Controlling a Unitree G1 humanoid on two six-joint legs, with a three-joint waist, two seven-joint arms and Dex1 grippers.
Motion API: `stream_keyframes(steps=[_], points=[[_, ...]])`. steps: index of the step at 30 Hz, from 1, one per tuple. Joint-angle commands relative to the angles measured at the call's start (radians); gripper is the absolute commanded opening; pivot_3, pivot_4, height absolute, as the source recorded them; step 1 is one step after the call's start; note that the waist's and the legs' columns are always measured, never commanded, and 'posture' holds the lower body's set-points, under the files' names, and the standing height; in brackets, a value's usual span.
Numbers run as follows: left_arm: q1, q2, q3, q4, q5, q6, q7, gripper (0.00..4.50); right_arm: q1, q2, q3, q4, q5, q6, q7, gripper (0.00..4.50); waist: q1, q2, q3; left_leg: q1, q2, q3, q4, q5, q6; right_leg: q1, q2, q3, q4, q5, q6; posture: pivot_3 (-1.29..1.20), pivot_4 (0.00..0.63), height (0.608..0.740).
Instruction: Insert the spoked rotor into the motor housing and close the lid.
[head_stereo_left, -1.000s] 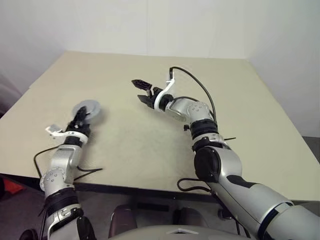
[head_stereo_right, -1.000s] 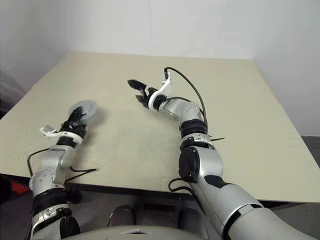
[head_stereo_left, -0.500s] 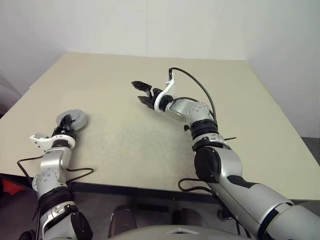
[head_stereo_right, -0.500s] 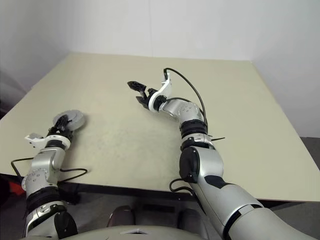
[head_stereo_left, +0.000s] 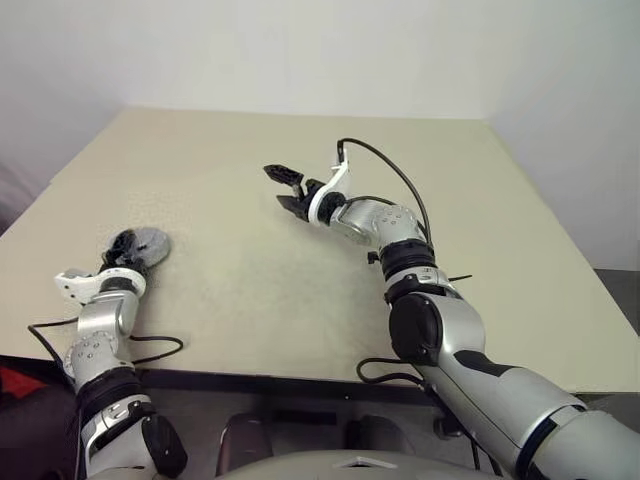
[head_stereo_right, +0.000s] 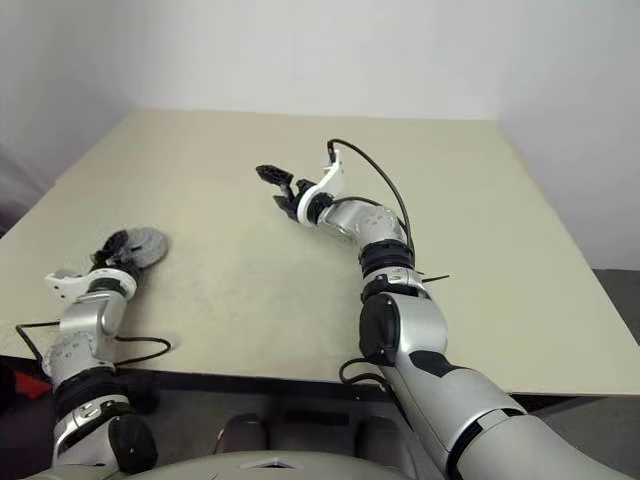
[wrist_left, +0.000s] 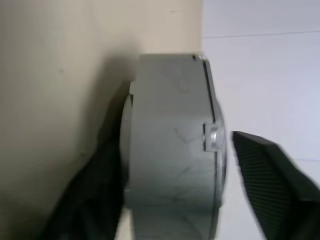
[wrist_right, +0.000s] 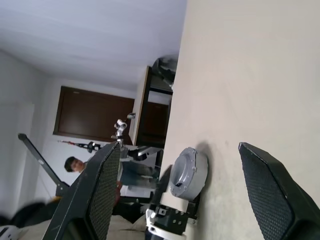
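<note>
Housing (head_stereo_left: 148, 243) lies flat on the table (head_stereo_left: 300, 280), near its left front edge, lid on top. Left gripper (head_stereo_left: 122, 247) sits at the housing, fingers spread on either side of it; in the left wrist view one finger (wrist_left: 272, 180) stands clear of the housing (wrist_left: 170, 145) with a gap, the other is close against the far side, contact unclear. Right gripper (head_stereo_left: 284, 186) hangs above mid-table, well apart from the housing, fingers spread, empty. Right wrist view shows the housing (wrist_right: 188, 171) and a person (wrist_right: 75, 165) in the background.
</note>
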Motion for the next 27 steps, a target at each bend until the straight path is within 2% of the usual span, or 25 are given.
stream_keyframes(steps=[1, 6, 12, 18, 23, 27], points=[[0.046, -0.009, 0.049, -0.015, -0.023, -0.003, 0.050, 4.49, -0.025, -0.003, -0.008, -0.010, 0.006, -0.013, -0.003, 4.25, -0.005, 0.000, 0.000, 0.002, 0.000, 0.000, 0.000, 0.000, 0.000, 0.002, 0.000, 0.000, 0.000, -0.001, -0.002, 0.00, 0.000, 0.740], [0.128, -0.036, 0.035, -0.135, -0.143, 0.099, 0.112, 4.49, -0.026, -0.001, -0.007, -0.001, 0.000, -0.017, -0.009, 4.25, -0.008, 0.000, 0.000, 0.004, 0.000, 0.001, 0.000, -0.001, 0.000, 0.004, 0.000, 0.001, -0.001, -0.001, -0.002, 0.00, 0.000, 0.740], [0.310, -0.050, -0.022, -0.272, -0.278, 0.228, 0.192, 4.49, -0.028, -0.005, -0.007, 0.008, -0.005, -0.016, -0.016, 4.25, -0.005, 0.000, 0.000, 0.002, 0.000, 0.001, 0.001, -0.005, 0.002, 0.004, 0.000, 0.001, -0.003, -0.002, -0.002, 0.00, 0.000, 0.740], [0.418, -0.043, -0.127, -0.363, -0.393, 0.305, 0.219, 4.49, -0.021, -0.020, 0.025, 0.001, -0.039, -0.009, -0.004, 4.25, -0.002, 0.002, -0.001, 0.003, -0.001, 0.002, 0.001, -0.007, 0.003, 0.005, -0.001, 0.001, -0.005, -0.003, -0.001, 0.00, 0.000, 0.740], [0.391, 0.017, -0.302, -0.468, -0.281, 0.360, 0.164, 4.49, 0.012, -0.058, 0.132, -0.051, -0.134, -0.040, 0.094, 4.25, 0.022, 0.003, -0.002, 0.006, -0.002, 0.001, 0.003, -0.007, 0.002, 0.008, -0.002, 0.001, -0.004, -0.004, 0.001, 0.00, 0.000, 0.740], [0.282, 0.089, -0.420, -0.528, -0.187, 0.401, 0.079, 4.49, 0.154, -0.131, 0.402, -0.251, -0.326, -0.218, 0.343, 4.25, 0.050, 0.002, -0.002, 0.006, -0.001, 0.001, 0.005, -0.005, 0.001, 0.012, -0.004, -0.002, -0.004, -0.003, 0.002, 0.00, 0.000, 0.740]])
